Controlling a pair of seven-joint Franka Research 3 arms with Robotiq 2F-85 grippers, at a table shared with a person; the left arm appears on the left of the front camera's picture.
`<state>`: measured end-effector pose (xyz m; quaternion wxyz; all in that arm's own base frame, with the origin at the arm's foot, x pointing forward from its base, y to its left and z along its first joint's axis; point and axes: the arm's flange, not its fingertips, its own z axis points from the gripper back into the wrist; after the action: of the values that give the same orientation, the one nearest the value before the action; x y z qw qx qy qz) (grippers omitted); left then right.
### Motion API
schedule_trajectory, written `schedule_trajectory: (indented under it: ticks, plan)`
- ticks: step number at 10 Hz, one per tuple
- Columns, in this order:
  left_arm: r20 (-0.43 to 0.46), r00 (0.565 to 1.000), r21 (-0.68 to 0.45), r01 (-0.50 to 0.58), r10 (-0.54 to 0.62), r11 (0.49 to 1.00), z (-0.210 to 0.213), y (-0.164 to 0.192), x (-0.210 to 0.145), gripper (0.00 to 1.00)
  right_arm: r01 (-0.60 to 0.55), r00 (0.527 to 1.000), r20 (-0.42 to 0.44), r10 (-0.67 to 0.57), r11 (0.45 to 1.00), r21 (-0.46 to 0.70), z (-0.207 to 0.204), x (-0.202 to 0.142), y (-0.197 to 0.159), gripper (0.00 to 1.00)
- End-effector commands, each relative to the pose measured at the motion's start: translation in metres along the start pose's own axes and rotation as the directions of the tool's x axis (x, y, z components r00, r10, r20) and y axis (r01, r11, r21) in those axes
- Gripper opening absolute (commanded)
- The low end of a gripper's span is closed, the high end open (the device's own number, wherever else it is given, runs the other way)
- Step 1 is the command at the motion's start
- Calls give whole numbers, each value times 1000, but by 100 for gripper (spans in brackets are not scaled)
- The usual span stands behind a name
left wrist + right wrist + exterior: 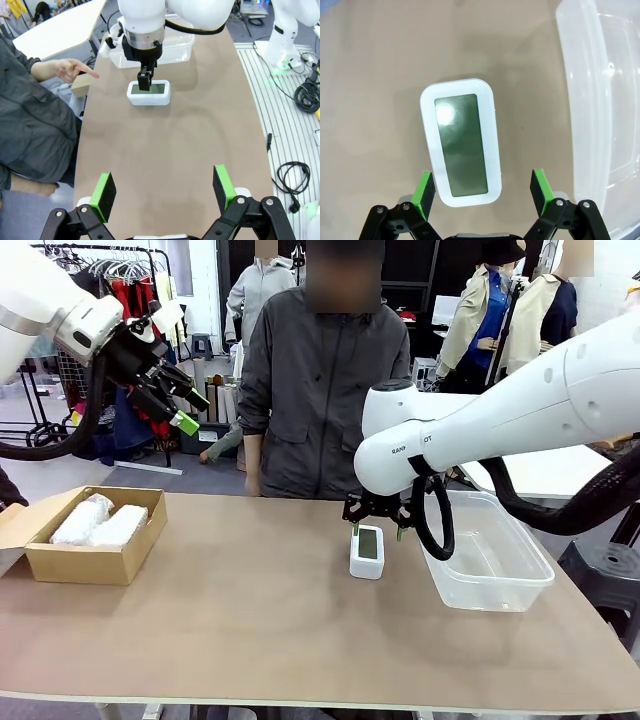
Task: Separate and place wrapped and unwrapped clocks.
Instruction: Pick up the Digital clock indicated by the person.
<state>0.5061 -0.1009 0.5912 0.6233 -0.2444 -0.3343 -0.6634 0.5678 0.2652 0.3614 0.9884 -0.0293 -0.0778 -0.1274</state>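
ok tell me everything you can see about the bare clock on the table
The unwrapped clock is a white rounded-rectangular block, plastic by its look, with a blank grey-green screen filling most of its top face and catching a spot of glare. It lies flat, screen up, on the brown table, near the clear plastic bin but apart from it. The right gripper hangs just above with its jaws open astride one end; the pads do not seem to touch it.

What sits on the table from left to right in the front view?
Cardboard box holding two wrapped clocks → unwrapped clock with the open right gripper just above it → clear plastic bin.
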Motion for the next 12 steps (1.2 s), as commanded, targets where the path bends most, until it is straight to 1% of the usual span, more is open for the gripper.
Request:
schedule_trajectory:
  ticks: [1,2,6,8,12]
  plan:
    - [-13,1000,-1,8,-8,1000,1,-1,-1,100,10,1000,4,-10,1000,5,-5,7,8,100]
    - [-13,1000,-1,8,-8,1000,1,-1,-1,100,15,1000,3,-16,1000,21,-10,8,11,100]
    - [-13,1000,-1,8,-8,1000,1,-1,-1,100,3,999,-38,-3,1000,12,-27,14,14,100]
    - [-13,1000,-1,8,-8,1000,1,-1,-1,100,-14,998,-59,17,999,43,-36,17,16,100]
    - [-13,1000,-1,8,-8,1000,1,-1,-1,100,-6,994,-111,8,1000,19,-57,21,14,100]
